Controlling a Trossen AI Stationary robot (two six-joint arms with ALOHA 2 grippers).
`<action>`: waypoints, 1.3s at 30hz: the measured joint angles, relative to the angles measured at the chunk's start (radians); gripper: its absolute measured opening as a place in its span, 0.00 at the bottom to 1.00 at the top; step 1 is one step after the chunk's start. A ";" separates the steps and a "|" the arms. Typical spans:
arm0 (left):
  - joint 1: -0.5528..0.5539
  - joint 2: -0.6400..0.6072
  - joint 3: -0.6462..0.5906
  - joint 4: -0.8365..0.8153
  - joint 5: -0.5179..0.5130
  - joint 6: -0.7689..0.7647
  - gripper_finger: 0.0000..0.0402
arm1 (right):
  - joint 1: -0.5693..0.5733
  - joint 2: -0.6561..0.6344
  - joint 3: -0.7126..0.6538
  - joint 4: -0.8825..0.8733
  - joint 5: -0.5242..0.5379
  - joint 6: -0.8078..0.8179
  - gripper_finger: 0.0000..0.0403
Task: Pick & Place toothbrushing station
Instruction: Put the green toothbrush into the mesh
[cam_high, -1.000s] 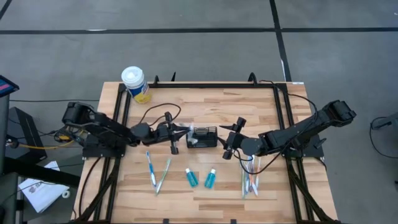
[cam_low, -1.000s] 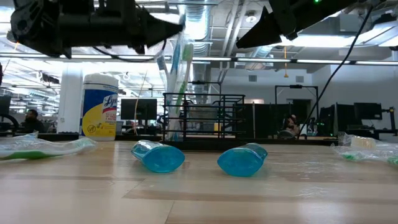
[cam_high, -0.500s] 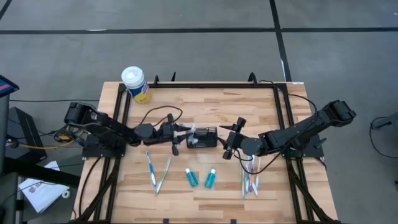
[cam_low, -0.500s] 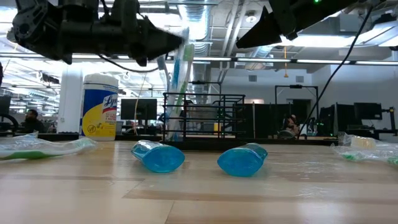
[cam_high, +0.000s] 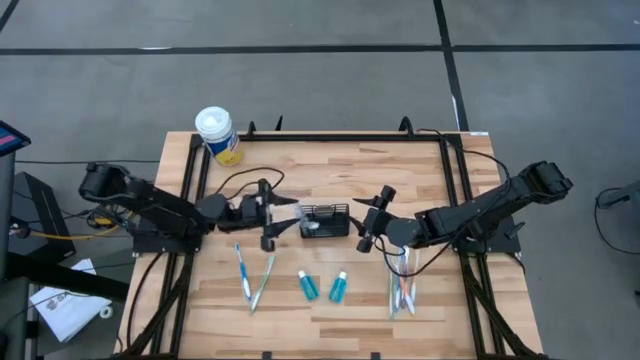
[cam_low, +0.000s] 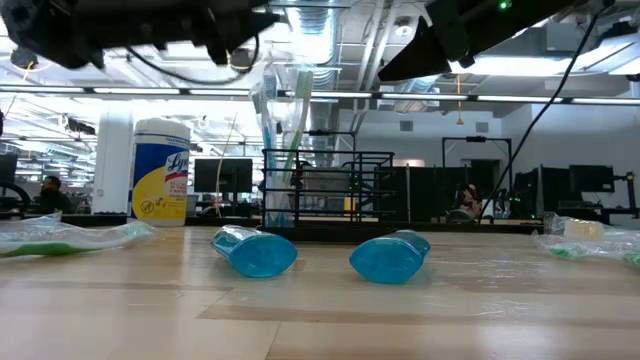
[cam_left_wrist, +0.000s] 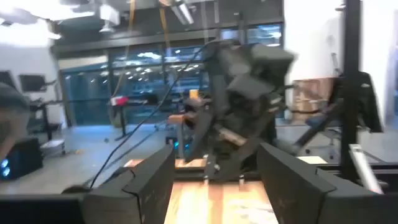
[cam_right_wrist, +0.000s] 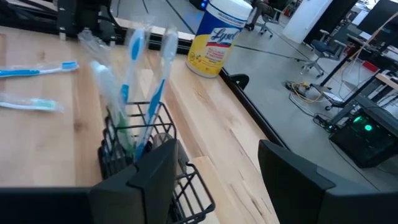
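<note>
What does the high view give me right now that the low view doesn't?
Only the high view shows both arms at full length, left arm and right arm, plus the floor around the table. Only the low view shows toothbrushes standing upright in the basket. Both show the two teal tubes and the wipes canister.

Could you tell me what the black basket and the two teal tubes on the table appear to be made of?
The basket looks like thin metal wire with a matte black coating: open bars let the toothbrushes standing in it show through. The two teal tubes look like soft, translucent plastic, probably; they show glossy highlights and crinkled clear wrap. The tabletop appears to be light butcher-block wood, with visible plank seams.
</note>
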 joint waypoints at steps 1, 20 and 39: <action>-0.017 -0.029 0.000 -0.030 0.001 0.003 0.53 | -0.002 0.000 0.000 0.000 0.000 0.000 0.53; -0.239 -0.254 0.000 -1.169 0.003 -0.840 0.49 | -0.006 0.000 0.000 -0.012 -0.015 0.008 0.53; -0.238 0.035 0.000 -1.142 0.185 -1.104 0.48 | 0.008 0.000 0.000 -0.012 -0.050 0.009 0.53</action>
